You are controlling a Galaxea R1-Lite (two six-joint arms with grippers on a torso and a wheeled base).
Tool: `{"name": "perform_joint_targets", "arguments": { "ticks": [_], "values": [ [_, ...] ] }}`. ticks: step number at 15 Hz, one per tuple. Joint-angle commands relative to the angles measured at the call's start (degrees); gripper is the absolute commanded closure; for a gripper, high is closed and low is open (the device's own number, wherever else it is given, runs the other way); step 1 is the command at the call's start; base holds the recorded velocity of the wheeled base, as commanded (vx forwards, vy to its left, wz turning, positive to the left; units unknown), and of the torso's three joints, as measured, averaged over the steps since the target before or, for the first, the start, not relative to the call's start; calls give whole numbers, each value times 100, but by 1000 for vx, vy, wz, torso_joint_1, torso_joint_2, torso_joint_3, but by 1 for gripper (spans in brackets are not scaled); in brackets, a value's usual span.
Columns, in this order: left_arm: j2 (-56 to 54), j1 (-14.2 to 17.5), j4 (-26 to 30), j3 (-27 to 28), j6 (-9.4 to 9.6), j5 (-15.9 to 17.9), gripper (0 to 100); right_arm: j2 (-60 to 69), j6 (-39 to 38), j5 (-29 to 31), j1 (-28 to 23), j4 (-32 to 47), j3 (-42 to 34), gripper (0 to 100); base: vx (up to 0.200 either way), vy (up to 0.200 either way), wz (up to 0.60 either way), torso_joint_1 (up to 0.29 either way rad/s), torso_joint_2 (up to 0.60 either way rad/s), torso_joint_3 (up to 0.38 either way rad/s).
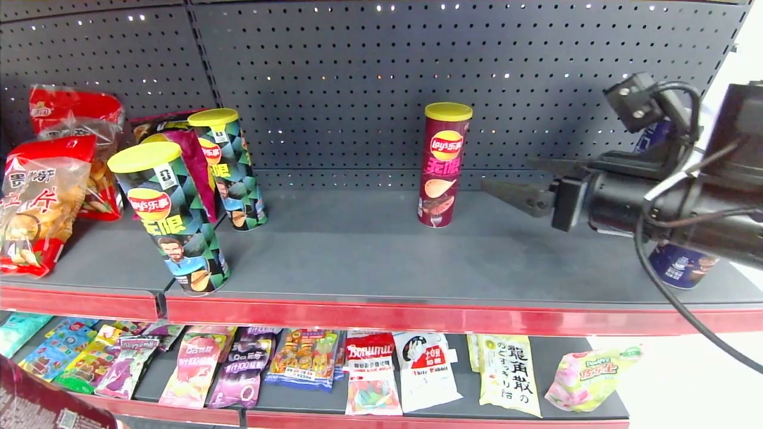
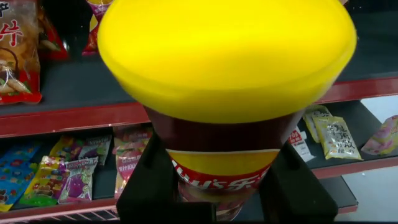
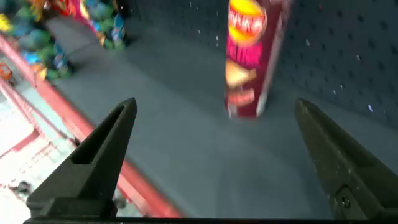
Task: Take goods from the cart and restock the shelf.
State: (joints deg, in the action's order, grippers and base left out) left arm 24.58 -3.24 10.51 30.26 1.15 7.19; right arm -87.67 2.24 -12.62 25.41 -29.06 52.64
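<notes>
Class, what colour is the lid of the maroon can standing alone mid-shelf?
Yellow. The lid shows best in the head view.

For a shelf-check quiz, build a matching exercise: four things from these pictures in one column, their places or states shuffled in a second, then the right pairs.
Things
1. right hand
2. maroon can
3. red snack bags
4. close-up can, left wrist view

Places or states
A. at the left end of the shelf
B. gripped in the left hand
C. open and empty
D. standing upright alone, mid-shelf

Pairs: 1-C, 2-D, 3-A, 4-B
</notes>
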Motion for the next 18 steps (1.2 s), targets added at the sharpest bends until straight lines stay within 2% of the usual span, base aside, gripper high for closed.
{"name": "perform_joint_targets", "arguments": {
  "ticks": [1, 18],
  "values": [
    [56, -1, -5, 7, 0, 1, 100, -971, -5, 5, 87, -82, 660, 0, 0, 0, 0, 0, 0, 0],
    [12, -1, -5, -46, 17, -16, 100, -2359, 39, 356, -71, -73, 2400, 0, 0, 0, 0, 0, 0, 0]
  ]
}}
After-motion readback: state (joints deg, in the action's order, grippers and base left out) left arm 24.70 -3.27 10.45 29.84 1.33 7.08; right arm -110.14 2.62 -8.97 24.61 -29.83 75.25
